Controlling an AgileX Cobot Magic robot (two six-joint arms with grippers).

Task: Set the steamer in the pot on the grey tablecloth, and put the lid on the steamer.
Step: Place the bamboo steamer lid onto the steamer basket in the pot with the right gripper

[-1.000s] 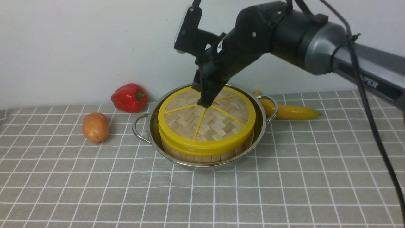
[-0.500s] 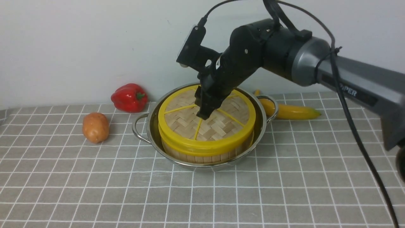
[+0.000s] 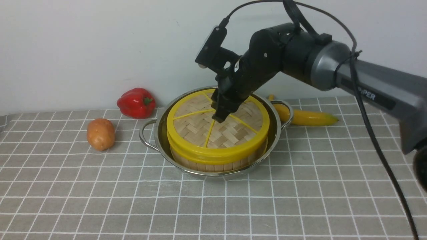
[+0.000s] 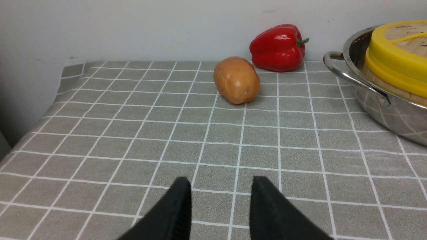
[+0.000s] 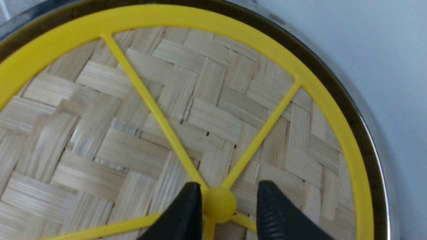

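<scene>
The steamer [image 3: 217, 162] sits inside the pot [image 3: 160, 133], with only its slatted wooden wall showing between the pot's front rim and the yellow band above. The lid [image 3: 200, 126] lies flat on top of the steamer and covers it fully; its yellow rim lines up with the steamer's edge. The pot stands on the grey tablecloth [image 3: 100, 200], near the back wall.

The right gripper [image 5: 230, 205] is poised over the centre of the lid. In the right wrist view its two black fingers [image 5: 186, 213] stand apart, one on each side of the small yellow knob [image 5: 218, 204]. A gap shows on the far side of the knob; the near finger is so close that contact cannot be judged. The knob is not clamped.

The left gripper [image 4: 220, 206] hangs low over bare cloth, well apart from the pot. Its fingers are parted, with nothing between them.

A potato [image 3: 100, 134] lies on the cloth to the left of the pot. A red pepper [image 3: 136, 102] sits behind the potato, near the wall. A banana [image 3: 305, 116] lies just behind the pot's right handle.
</scene>
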